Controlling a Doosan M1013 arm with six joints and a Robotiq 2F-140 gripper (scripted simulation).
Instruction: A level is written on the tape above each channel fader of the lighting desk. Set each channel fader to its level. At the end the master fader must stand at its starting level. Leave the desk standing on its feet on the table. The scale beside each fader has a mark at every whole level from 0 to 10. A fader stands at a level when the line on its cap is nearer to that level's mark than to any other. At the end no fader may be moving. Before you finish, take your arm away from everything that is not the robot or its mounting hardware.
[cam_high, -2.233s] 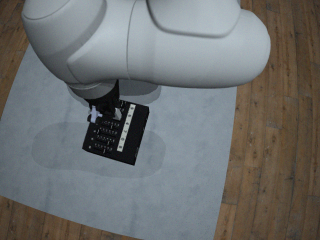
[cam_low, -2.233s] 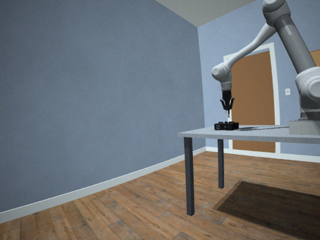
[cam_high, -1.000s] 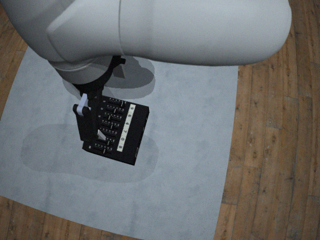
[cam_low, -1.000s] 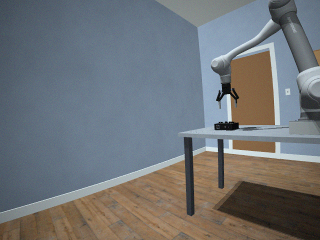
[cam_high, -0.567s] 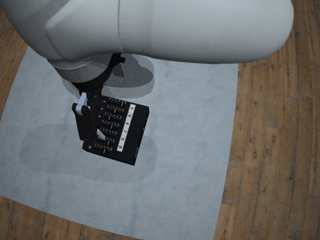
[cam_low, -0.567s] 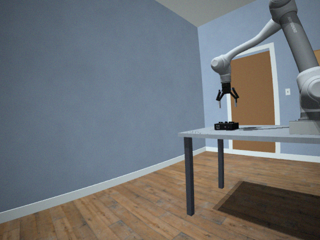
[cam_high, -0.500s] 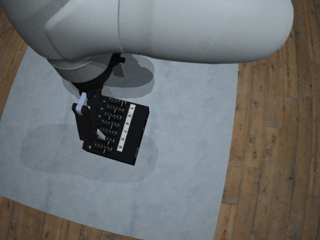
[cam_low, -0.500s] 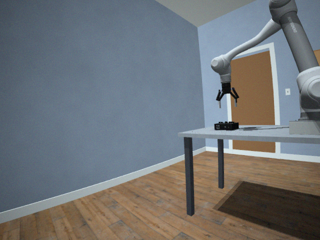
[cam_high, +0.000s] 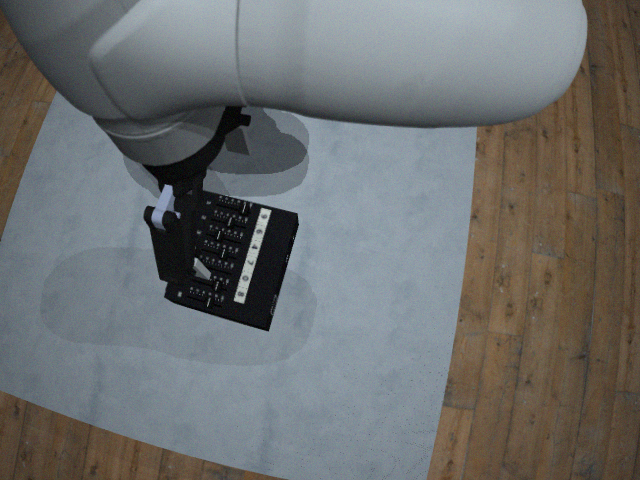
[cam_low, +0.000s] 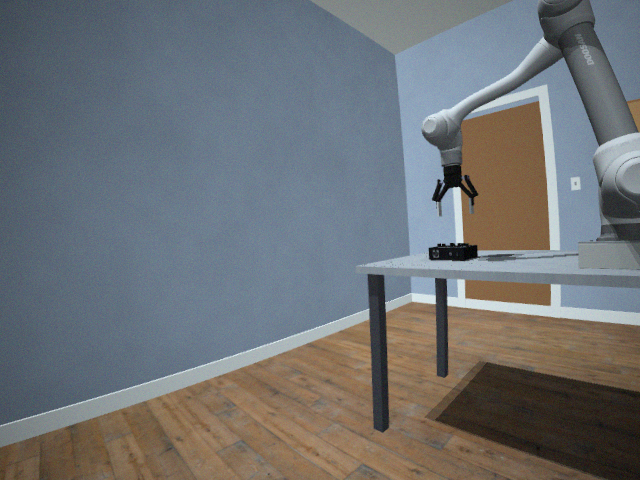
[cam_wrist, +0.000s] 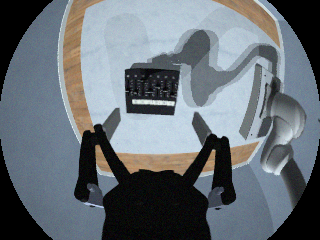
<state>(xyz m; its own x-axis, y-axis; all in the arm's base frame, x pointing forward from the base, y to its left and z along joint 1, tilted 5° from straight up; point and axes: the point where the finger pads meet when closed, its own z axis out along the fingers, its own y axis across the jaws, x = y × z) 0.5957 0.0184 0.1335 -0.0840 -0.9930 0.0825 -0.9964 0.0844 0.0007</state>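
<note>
Above the desk, the opened hand

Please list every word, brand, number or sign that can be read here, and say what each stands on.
"DOOSAN": on the grey and white robot arm.
"4", "7", "8": on the white tape strip of the black box-shaped lighting desk.
The strip's other numerals are too blurred to read for certain; the small marks beside the faders and on the desk's side are too small.
</note>
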